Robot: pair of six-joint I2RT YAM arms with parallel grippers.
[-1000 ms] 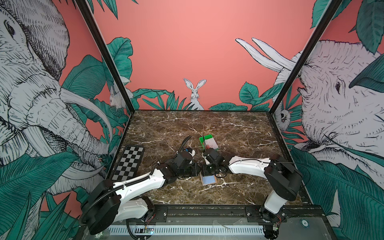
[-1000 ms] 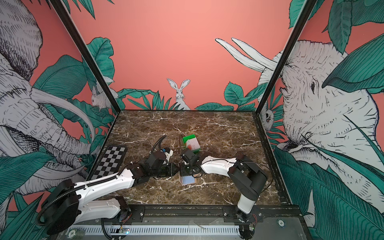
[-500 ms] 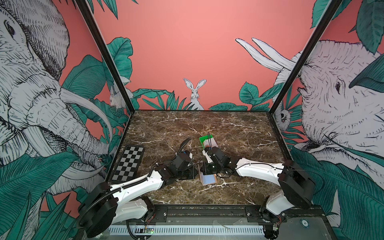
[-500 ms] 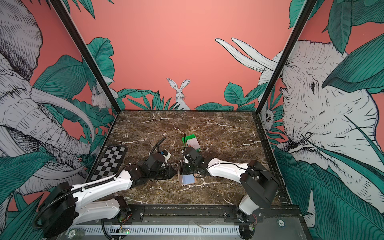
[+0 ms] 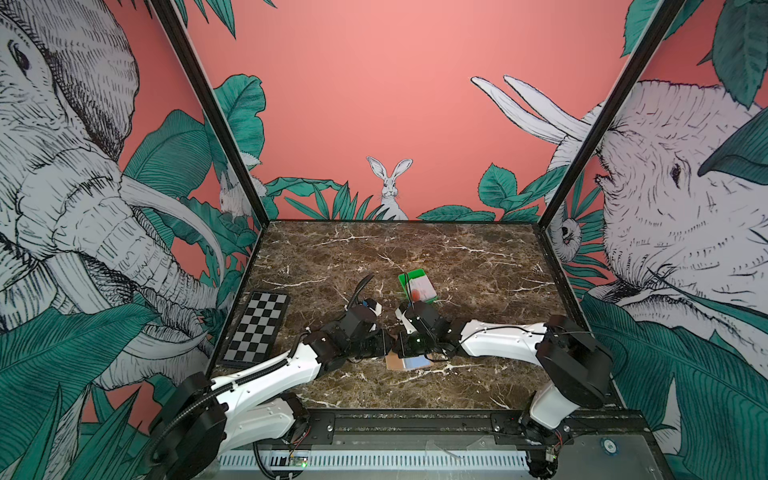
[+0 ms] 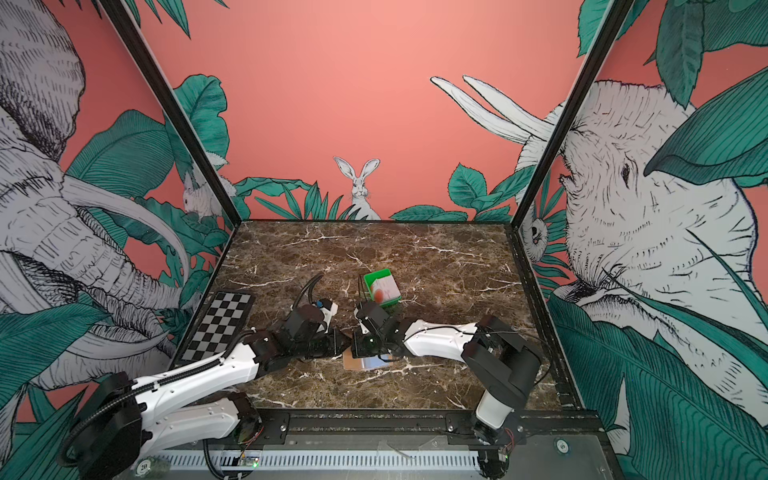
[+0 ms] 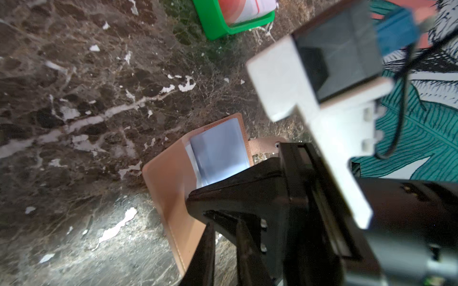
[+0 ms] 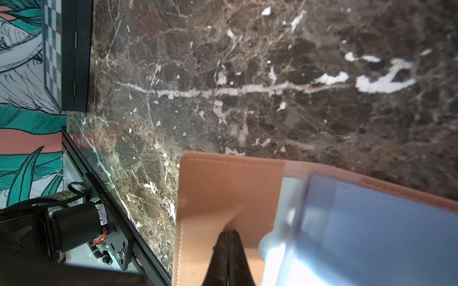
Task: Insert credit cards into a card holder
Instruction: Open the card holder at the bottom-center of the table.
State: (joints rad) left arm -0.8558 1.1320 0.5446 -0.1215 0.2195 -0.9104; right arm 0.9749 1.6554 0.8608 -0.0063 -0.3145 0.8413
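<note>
The tan card holder [image 5: 395, 362] lies open on the marble near the front, with a light blue credit card [image 7: 219, 151] in its pocket side. My right gripper [image 8: 229, 234] is shut, and its tips press on the inside of the holder's tan flap [image 8: 223, 188]. My left gripper [image 7: 224, 227] reaches in from the left. Its fingers stand a narrow gap apart and marble shows through the gap. One finger overlaps the flap's near corner. In both top views the two gripper bodies meet above the holder [image 6: 353, 362]. More credit cards, the top one white with a red circle [image 5: 422, 289], lie in a green tray.
The green tray [image 5: 409, 276] sits just behind the grippers, and also shows in the left wrist view [image 7: 213, 24]. A checkerboard plate [image 5: 257, 326] lies at the left edge. The black frame rail [image 5: 415, 417] borders the front. Patterned walls close in the other sides.
Half a second ago the holder's tan flap stood up beside the left gripper; now it lies lower. The right arm's elbow has shifted slightly. Both grippers' jaws look unchanged.
</note>
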